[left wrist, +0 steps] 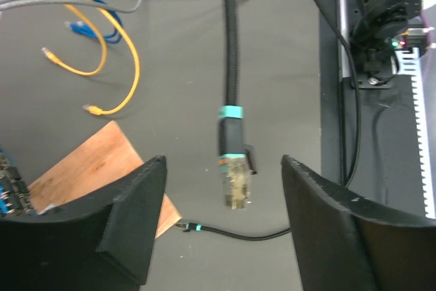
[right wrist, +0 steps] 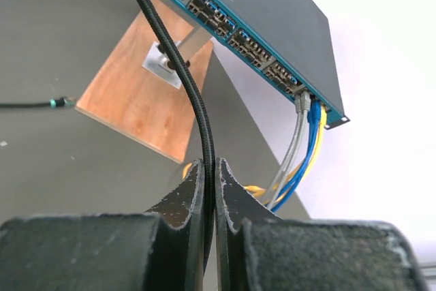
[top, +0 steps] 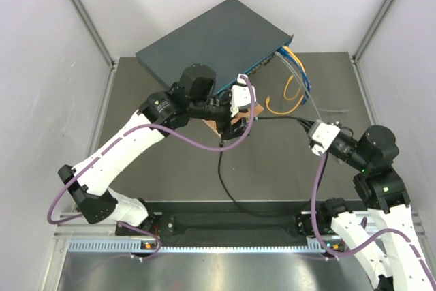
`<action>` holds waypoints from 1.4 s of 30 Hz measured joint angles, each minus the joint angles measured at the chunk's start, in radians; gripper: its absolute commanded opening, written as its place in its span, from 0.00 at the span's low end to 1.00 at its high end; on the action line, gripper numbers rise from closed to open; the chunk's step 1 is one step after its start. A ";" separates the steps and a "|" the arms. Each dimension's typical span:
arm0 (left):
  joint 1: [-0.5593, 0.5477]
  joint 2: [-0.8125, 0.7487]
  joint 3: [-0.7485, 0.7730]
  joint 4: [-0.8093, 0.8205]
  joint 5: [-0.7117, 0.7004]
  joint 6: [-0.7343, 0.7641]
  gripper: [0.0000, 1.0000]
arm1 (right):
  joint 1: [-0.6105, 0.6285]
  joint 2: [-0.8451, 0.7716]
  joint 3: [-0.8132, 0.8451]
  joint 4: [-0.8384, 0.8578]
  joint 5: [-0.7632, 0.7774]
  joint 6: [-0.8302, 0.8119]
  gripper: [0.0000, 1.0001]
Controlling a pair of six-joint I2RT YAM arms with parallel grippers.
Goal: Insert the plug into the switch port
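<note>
The plug (left wrist: 235,183), a clear tip on a black boot with teal bands, hangs at the end of a black braided cable (left wrist: 232,46). It sits between the fingers (left wrist: 136,212) of my left gripper (left wrist: 223,163), which is open, with a gap on each side of the plug. My right gripper (right wrist: 210,168) is shut on the same black cable (right wrist: 184,73) farther back. The switch (top: 218,39) lies at the back of the table. The ports (right wrist: 248,42) run in a row along its teal front face. In the top view my left gripper (top: 238,110) hovers just in front of that face.
A brown board (left wrist: 88,168) with a silver post (right wrist: 170,59) lies below the switch front. The other end of the same black cable, with a teal-banded tip (left wrist: 187,226), rests by the board. Yellow, blue and grey cables (top: 296,80) hang from the switch's right end. Grey walls enclose the table.
</note>
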 measured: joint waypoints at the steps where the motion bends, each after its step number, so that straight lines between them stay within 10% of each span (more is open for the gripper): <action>1: -0.001 0.001 0.003 -0.002 -0.008 0.006 0.68 | 0.000 -0.006 -0.006 -0.002 0.000 -0.018 0.00; 11: -0.037 0.030 0.037 -0.039 -0.065 0.061 0.12 | 0.000 -0.031 -0.036 -0.030 0.006 -0.084 0.00; 13: -0.047 0.035 0.037 -0.049 -0.079 0.077 0.01 | -0.001 -0.030 -0.036 -0.034 0.014 -0.084 0.16; 15: -0.054 0.035 0.037 -0.051 -0.101 0.095 0.00 | -0.002 -0.030 -0.035 -0.049 0.010 -0.077 0.48; 18: -0.063 0.030 0.022 -0.035 -0.134 0.129 0.00 | -0.003 -0.002 -0.008 -0.120 -0.019 -0.065 0.60; 42: -0.280 -0.251 -0.445 0.325 -0.401 0.818 0.00 | 0.154 0.507 0.378 -0.529 -0.425 0.229 0.38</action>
